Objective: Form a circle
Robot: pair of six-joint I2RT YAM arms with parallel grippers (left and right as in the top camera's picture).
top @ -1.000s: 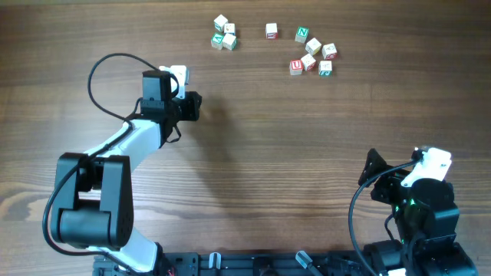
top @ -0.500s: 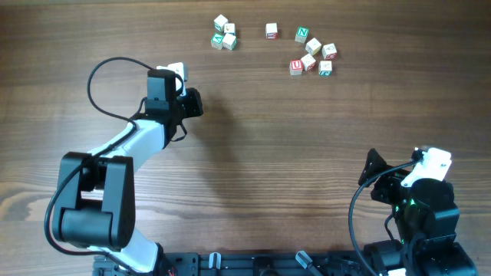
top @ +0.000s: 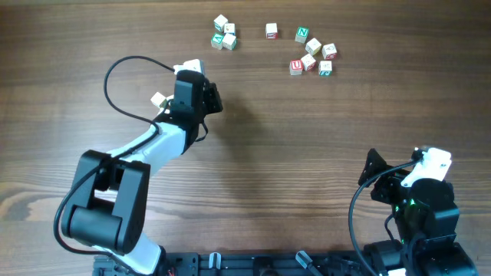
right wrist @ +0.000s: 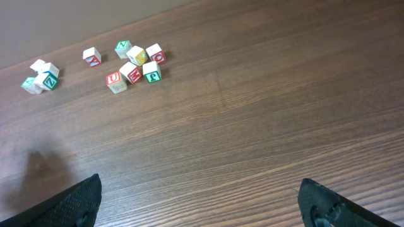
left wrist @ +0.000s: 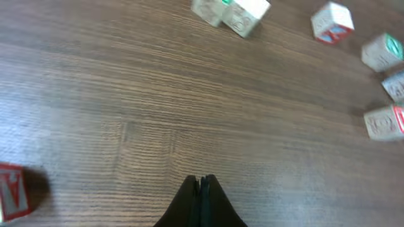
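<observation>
1. The left gripper: black fingers pressed together, nothing held, carried low over the brown wood-grain table.
2. The pale wooden cube with a red letter: found close to the left of the fingertips and apart from them. Risk: it may be clipped by the wrist or forearm in a swing and sent farther from the other cubes.
3. The circle, a tight clump of four small pale wooden letter cubes, one with green print: found well ahead of the fingertips and slightly to the right. No ring is formed yet. Risk: if the clenched fingers are used as a pusher, the clump may be split or a cube tipped over by an off-centre nudge.
4. The loose scatter of pale letter cubes with red and green print: found less far ahead and farther to the right. Risk: several may be dragged at once by a broad sweep.
5. The right gripper: fingers spread wide, empty, parked well apart. No hazard is judged from it.
</observation>
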